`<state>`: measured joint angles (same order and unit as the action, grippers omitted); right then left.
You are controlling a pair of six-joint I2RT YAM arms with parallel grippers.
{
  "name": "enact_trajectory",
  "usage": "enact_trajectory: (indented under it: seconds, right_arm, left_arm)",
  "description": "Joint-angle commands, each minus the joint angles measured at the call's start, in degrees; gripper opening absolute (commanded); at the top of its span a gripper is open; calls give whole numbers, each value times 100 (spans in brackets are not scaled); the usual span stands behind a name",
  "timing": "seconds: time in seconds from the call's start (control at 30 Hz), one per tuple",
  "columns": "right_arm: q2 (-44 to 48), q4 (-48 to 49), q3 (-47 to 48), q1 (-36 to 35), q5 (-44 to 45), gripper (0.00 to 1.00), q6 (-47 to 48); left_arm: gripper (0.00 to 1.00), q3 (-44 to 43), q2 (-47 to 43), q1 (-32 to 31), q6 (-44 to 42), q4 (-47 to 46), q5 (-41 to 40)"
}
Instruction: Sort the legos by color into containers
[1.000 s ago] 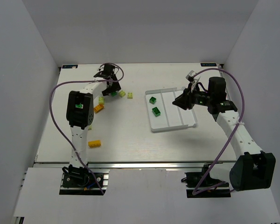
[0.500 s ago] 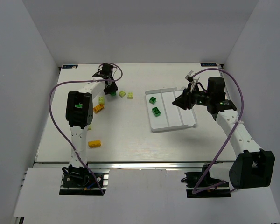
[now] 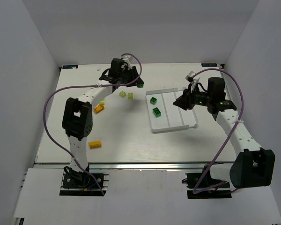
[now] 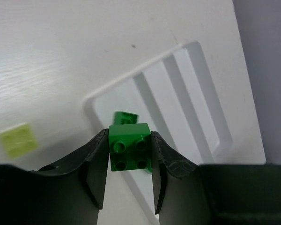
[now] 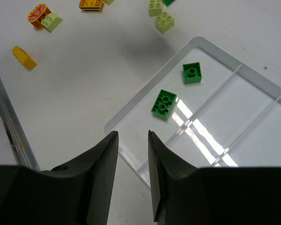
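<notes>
My left gripper [image 3: 136, 82] is shut on a dark green lego [image 4: 129, 152] and holds it in the air just left of the white tray's [image 3: 174, 127] far left corner. The held lego also shows in the top view [image 3: 140, 85]. Two dark green legos [image 3: 153, 100] [image 3: 156, 111] lie in the tray's left compartment. My right gripper [image 3: 179, 103] hangs open and empty over the tray [image 5: 131, 106], with the two dark green legos [image 5: 192, 73] [image 5: 164, 103] ahead of its fingers.
Two pale yellow-green legos [image 3: 123, 94] [image 3: 130, 95] lie left of the tray. Another pale one [image 3: 102, 101] and an orange-yellow one [image 3: 99, 108] lie further left. One orange-yellow lego [image 3: 94, 144] lies near the front left. The tray's middle and right compartments hold nothing.
My left gripper has lifted a dark green lego from the cluster at the back left and swung right towards the tray. The right arm has barely moved.
</notes>
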<state>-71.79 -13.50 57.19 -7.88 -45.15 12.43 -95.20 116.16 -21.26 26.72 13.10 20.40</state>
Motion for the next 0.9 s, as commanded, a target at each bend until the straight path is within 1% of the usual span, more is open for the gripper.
enact_trajectory:
  seconds: [0.0,0.03,0.13,0.17,0.2,0.27,0.3,0.33,0.43,0.57,0.63,0.67,0.7,0.73,0.77,0.8,0.83,0.87]
  right_arm:
    - [33,93,-32,15,23,38,41]
    - [51,93,-24,15,23,38,41]
    - [68,110,-32,41,15,37,23]
    - [60,110,-32,32,15,38,23]
    - [60,102,-32,41,15,38,23]
    - [68,110,-32,32,15,38,23]
    - [77,102,-24,41,15,38,23]
    - [77,102,-32,23,6,38,23]
    - [104,93,-24,41,-3,38,23]
    - [139,93,-32,76,-21,39,14]
    - [139,102,-32,67,-38,40,14]
    - [148,110,-32,67,-47,40,6]
    - [148,110,-32,76,-56,40,5]
    - [148,110,-32,76,-64,40,-3]
    - [148,110,-41,76,-73,40,-3]
    - [148,102,-41,76,-91,39,-3]
    - [122,110,-41,76,-100,40,5]
    - [121,102,-50,76,-100,40,14]
  left_arm:
    - [12,28,152,-335,96,-176,702]
    - [13,10,179,-405,114,-194,667]
    - [21,-86,336,-634,211,-186,570]
    - [30,-191,381,-739,211,-116,500]
    - [35,-253,416,-792,211,-72,465]
    - [42,-367,548,-871,193,-1,360]
    - [51,-472,583,-950,193,95,316]
    - [54,-517,636,-951,185,139,280]
    - [58,-623,715,-1082,167,280,148]
    - [63,-632,645,-1082,167,342,43]
    - [63,-614,523,-1082,158,421,-45]
    - [61,-588,322,-1082,158,473,-97]
    - [56,-535,154,-1004,158,509,-211]
    - [37,-248,-21,-916,167,483,-334]
    - [28,-53,-467,-863,176,474,-474]
    - [19,157,-706,-802,167,517,-1024]
    - [8,516,-926,-645,141,605,-1247]
    - [6,711,-1128,-530,167,815,-1449]
